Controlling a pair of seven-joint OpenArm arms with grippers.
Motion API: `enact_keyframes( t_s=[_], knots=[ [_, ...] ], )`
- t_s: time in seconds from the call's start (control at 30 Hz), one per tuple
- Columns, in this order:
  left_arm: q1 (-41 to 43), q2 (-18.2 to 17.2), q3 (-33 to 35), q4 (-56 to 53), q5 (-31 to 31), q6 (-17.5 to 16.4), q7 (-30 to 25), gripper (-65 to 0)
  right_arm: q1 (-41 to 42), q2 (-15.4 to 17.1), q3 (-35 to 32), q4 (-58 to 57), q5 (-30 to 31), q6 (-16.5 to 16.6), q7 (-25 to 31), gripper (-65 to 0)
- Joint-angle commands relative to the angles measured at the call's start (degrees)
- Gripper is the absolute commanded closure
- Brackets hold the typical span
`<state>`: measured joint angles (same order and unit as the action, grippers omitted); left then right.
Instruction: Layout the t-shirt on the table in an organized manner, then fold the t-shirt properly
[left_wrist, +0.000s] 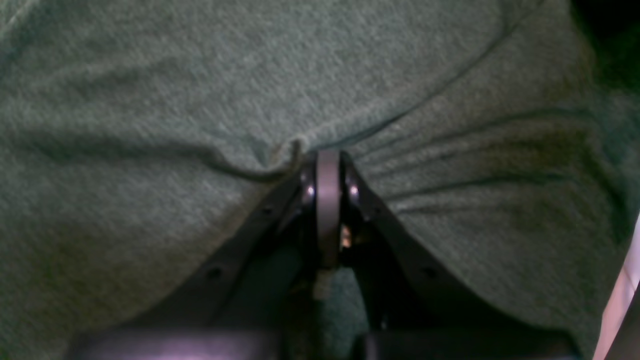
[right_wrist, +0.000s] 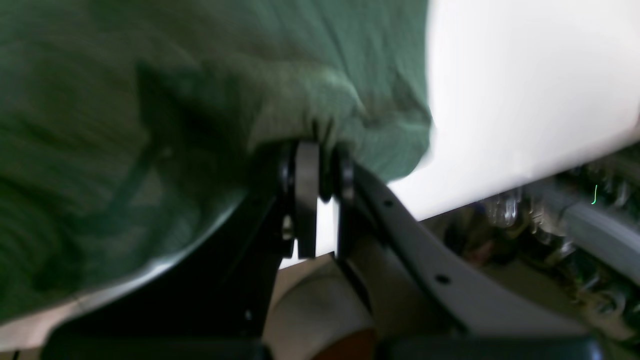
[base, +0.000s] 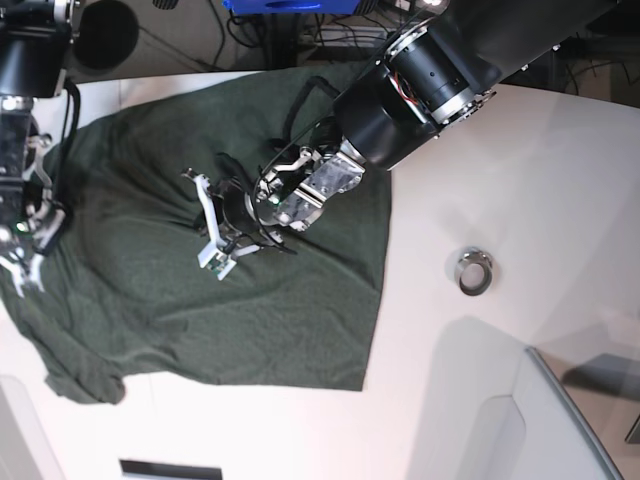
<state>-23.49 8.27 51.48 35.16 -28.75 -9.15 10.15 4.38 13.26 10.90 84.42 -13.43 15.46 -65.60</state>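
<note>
The dark green t-shirt (base: 300, 310) lies spread and wrinkled over the left half of the white table (base: 520, 150). My left gripper (base: 218, 255) sits on the shirt's middle. In the left wrist view its jaws (left_wrist: 327, 155) are shut on a pucker of the t-shirt (left_wrist: 200, 75), and creases fan out from the tips. My right gripper (base: 22, 268) is at the shirt's left edge. In the right wrist view it (right_wrist: 320, 145) is shut on a bunched fold of the t-shirt (right_wrist: 150, 75), next to bare table (right_wrist: 525, 75).
A small metal ring (base: 474, 270) rests on the table to the right of the shirt. A pale raised panel (base: 560, 400) fills the lower right corner. Cables and dark equipment (base: 300, 20) run along the far edge.
</note>
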Motion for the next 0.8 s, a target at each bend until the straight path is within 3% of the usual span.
enact_keyframes(
  t_s=[0.0,0.17,0.3,0.47,0.57,0.67,0.77],
  knots=[
    [-1.0,0.3,0.0,0.8,0.0,0.0,-0.3,0.0,2.5,0.8,-1.5,-1.0,-0.7,-0.1,0.6,-4.1],
    [-1.0,-0.1,-0.3,1.0,0.0,0.0,-0.2,0.0,7.8,0.7,-9.7,-12.8,-0.6,-0.1,6.6,-4.4],
    [-1.0,-0.1,-0.4,1.0,0.0,0.0,-0.2,0.0,11.0,-0.4,-11.5,-20.5,-0.6,0.0,12.7,-6.9],
    [-1.1,-0.2,-0.5,1.0,0.0,0.0,-0.2,0.0,8.8,0.1,-10.9,-11.2,-0.6,0.1,13.5,-31.7],
    [-1.3,-0.4,-0.5,1.9,0.0,0.0,-0.2,0.0,4.2,-0.1,-2.8,3.5,-0.6,0.1,13.4,-39.6],
    [-1.0,-2.6,-0.5,5.7,-0.3,0.1,-0.2,0.0,1.2,-2.4,8.8,12.0,-0.6,0.1,13.4,-39.8],
    [-1.0,-5.0,-0.6,10.7,-0.5,0.1,2.5,0.0,-1.3,-3.8,18.1,11.0,-0.4,0.1,13.5,-39.8]
  ],
)
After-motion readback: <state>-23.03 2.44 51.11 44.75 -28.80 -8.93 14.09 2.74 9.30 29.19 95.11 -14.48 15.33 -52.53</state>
